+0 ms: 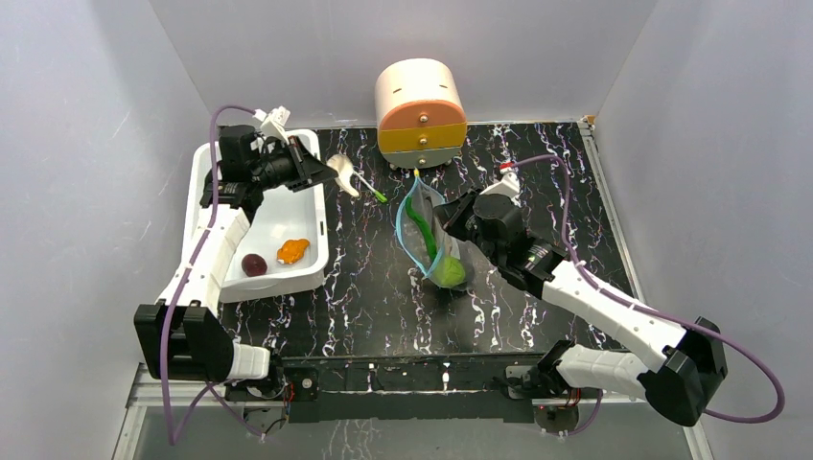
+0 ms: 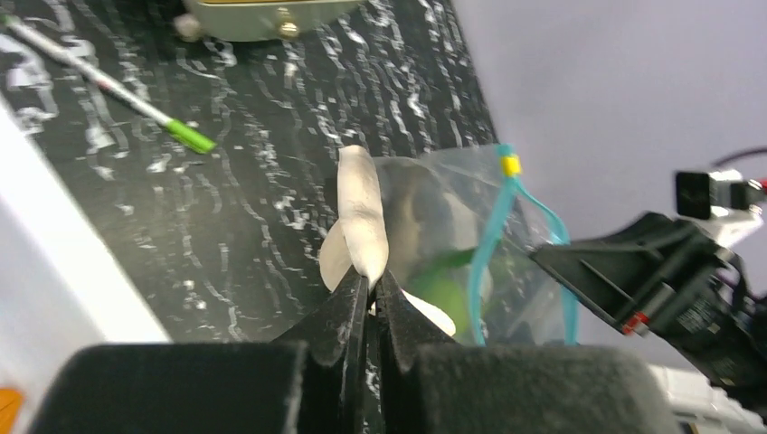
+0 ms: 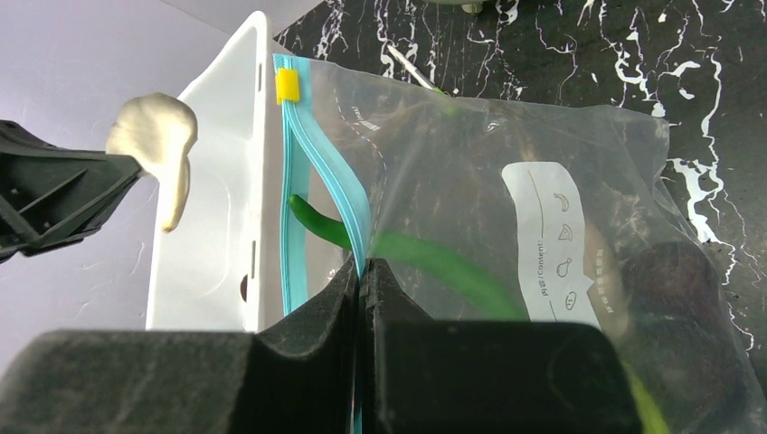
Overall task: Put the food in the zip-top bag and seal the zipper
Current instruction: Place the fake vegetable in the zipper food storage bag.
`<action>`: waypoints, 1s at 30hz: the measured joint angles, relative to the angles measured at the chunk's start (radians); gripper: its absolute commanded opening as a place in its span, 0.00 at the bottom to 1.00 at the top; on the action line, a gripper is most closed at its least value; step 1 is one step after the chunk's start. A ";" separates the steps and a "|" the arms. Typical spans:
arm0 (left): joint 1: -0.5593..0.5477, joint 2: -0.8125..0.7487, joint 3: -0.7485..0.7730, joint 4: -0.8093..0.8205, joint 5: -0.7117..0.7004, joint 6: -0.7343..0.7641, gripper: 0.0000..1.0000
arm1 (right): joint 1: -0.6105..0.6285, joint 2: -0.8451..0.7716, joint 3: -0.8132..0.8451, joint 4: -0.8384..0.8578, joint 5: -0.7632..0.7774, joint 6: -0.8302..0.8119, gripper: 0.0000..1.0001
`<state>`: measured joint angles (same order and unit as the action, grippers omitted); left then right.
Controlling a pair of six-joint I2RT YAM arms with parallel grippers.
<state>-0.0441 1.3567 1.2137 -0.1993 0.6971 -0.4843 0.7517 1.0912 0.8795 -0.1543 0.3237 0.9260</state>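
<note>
My left gripper [image 1: 321, 172] is shut on the pale fish [image 1: 342, 175] and holds it in the air between the white tub [image 1: 278, 216] and the zip-top bag [image 1: 433, 235]. In the left wrist view the fish [image 2: 362, 212] sticks up from my shut gripper [image 2: 371, 280]. My right gripper [image 1: 452, 217] is shut on the bag's teal zipper [image 3: 312, 172], pinching one lip at its fingertips [image 3: 362, 267]; the mouth gapes toward the tub. The green pepper [image 1: 419, 230] and lime-green fruit [image 1: 451, 273] lie inside the bag. The purple-brown ball [image 1: 254, 264] and orange lump [image 1: 292, 251] lie in the tub.
A white pen with a green tip [image 1: 369, 187] lies on the black marbled table between the tub and the bag. A round cream, orange and yellow drawer unit [image 1: 420, 113] stands at the back. Grey walls close in on both sides.
</note>
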 measured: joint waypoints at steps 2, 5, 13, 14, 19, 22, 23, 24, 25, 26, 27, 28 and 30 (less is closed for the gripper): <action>-0.023 -0.004 0.000 0.015 0.048 -0.012 0.00 | 0.000 0.012 0.007 0.000 0.000 0.002 0.00; -0.064 -0.014 0.000 0.053 0.102 -0.040 0.00 | 0.000 0.033 0.026 0.000 -0.001 0.006 0.00; -0.211 -0.058 -0.003 0.221 0.211 -0.144 0.00 | 0.000 0.064 0.086 0.002 -0.006 0.014 0.00; -0.227 -0.061 -0.003 0.237 0.217 -0.153 0.00 | 0.000 0.064 0.091 0.005 -0.006 0.016 0.00; -0.294 -0.063 -0.016 0.264 0.201 -0.154 0.00 | 0.000 0.063 0.093 0.021 -0.009 0.023 0.00; -0.340 -0.051 -0.015 0.195 0.145 -0.098 0.00 | 0.000 0.063 0.092 0.035 -0.018 0.022 0.00; -0.351 -0.045 -0.015 0.166 0.126 -0.079 0.00 | 0.000 0.063 0.092 0.040 -0.021 0.021 0.00; -0.362 -0.039 -0.014 0.137 0.107 -0.060 0.00 | 0.000 0.063 0.091 0.048 -0.025 0.019 0.00; -0.369 -0.035 -0.014 0.112 0.090 -0.044 0.00 | 0.000 0.062 0.091 0.052 -0.029 0.019 0.00; -0.373 -0.031 -0.014 0.082 0.066 -0.028 0.00 | 0.000 0.061 0.091 0.055 -0.033 0.019 0.00; -0.376 -0.028 -0.014 0.059 0.045 -0.011 0.00 | 0.000 0.061 0.091 0.055 -0.035 0.019 0.00; -0.378 -0.026 -0.014 0.040 0.021 0.005 0.00 | 0.000 0.061 0.091 0.055 -0.036 0.019 0.00; -0.383 -0.026 -0.017 0.012 -0.025 0.034 0.00 | 0.000 0.061 0.091 0.054 -0.040 0.019 0.00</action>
<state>-0.4274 1.3304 1.1969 -0.1875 0.6724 -0.4507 0.7517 1.1526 0.9707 -0.1005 0.2840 0.9455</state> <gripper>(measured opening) 0.018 0.009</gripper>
